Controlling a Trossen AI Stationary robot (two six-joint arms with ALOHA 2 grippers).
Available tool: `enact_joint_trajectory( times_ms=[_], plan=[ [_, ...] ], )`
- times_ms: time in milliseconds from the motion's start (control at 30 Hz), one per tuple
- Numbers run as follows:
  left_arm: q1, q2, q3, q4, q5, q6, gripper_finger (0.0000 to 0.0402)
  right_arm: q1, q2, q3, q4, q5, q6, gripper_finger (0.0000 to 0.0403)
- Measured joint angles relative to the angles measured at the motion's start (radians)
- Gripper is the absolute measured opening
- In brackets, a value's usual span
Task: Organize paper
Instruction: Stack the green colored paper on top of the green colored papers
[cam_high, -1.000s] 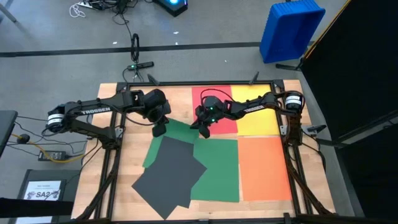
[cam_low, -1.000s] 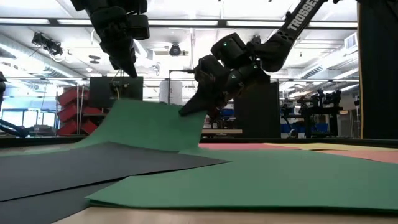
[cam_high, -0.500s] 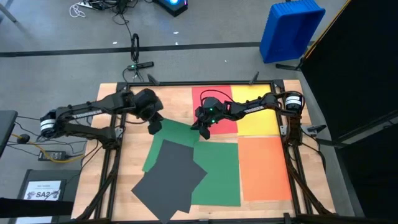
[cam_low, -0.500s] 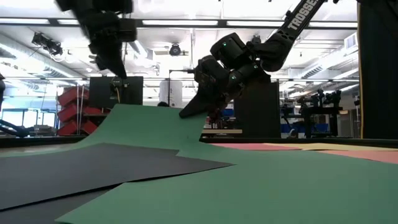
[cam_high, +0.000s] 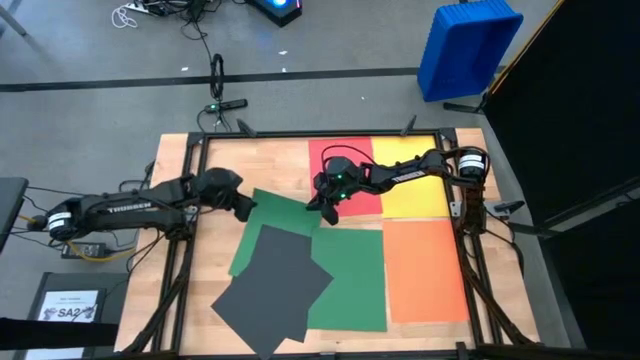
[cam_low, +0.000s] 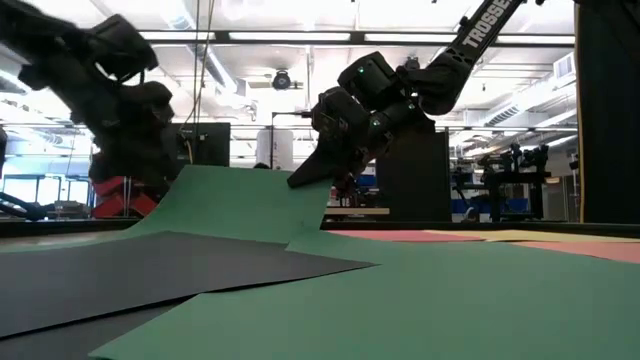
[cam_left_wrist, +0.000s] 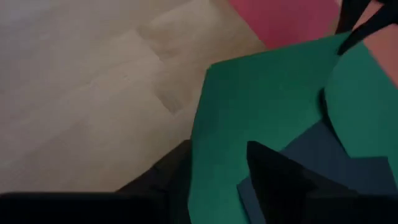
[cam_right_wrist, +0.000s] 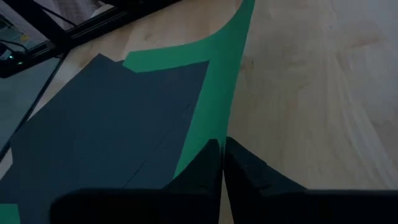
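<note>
The worktop (cam_high: 190, 170) is a pale wooden square in a dark frame. Paper covers its right half and middle. Largest are the green sheet (cam_high: 355, 275) at about 6 o'clock and the orange sheet (cam_high: 425, 268) at 4 o'clock, edge to edge. A dark grey sheet (cam_high: 272, 285), turned askew, lies at 7 o'clock over the green ones. At 1 o'clock a yellow sheet (cam_high: 415, 185) lies beside a red sheet (cam_high: 345, 158) at 12 o'clock. A second green sheet (cam_high: 280, 210) sits near the centre, one corner lifted off the wood.

The right hand (cam_high: 328, 211) is closed on that raised corner, pinching the green edge between its fingers (cam_right_wrist: 205, 162). The left hand (cam_high: 246, 207) hangs low at the sheet's 9 o'clock corner, fingers (cam_left_wrist: 280, 174) parted with the green edge between them.
</note>
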Motion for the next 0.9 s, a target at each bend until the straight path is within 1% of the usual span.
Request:
enact_joint_trajectory(
  times_ms=[100,167,300,333,433,500,567,633,733,833,900],
  plan=[
    [0.000,0.012,-0.038,0.070,-0.014,0.000,0.0176,0.003,0.000,0.000,0.000,-0.002,-0.001,0.0000],
    [0.000,0.014,-0.051,0.063,-0.032,0.002,0.0196,0.003,0.000,0.000,0.000,-0.003,-0.001,0.0000],
    [0.000,0.032,-0.058,0.073,-0.058,0.014,0.0222,0.003,0.000,0.000,0.000,-0.004,-0.002,0.0000],
    [0.000,0.033,-0.060,0.064,-0.060,0.028,0.0225,0.003,0.000,0.000,0.000,-0.004,-0.005,0.0000],
    [0.000,0.068,-0.056,0.111,-0.060,0.050,0.0228,0.003,0.000,0.000,0.001,-0.004,-0.008,0.0000],
    [0.000,0.086,-0.059,0.104,-0.057,0.069,0.0228,0.003,0.000,0.000,0.007,-0.004,-0.008,0.0000],
    [0.000,0.123,-0.057,0.149,-0.046,0.083,0.0228,0.003,0.000,0.000,0.018,-0.007,-0.008,0.0000],
    [0.000,0.151,-0.058,0.162,-0.027,0.086,0.0227,0.003,0.000,0.000,0.029,-0.015,-0.005,0.0000],
    [0.000,0.208,-0.056,0.247,0.008,0.093,0.0227,0.003,0.000,0.000,0.040,-0.021,0.005,0.0000],
    [0.000,0.251,-0.059,0.294,0.060,0.117,0.0226,0.003,0.000,0.000,0.041,-0.021,0.007,0.0000],
    [0.000,0.265,-0.056,0.318,0.082,0.118,0.0219,0.003,0.000,0.000,0.041,-0.021,0.008,0.0000]
  ],
)
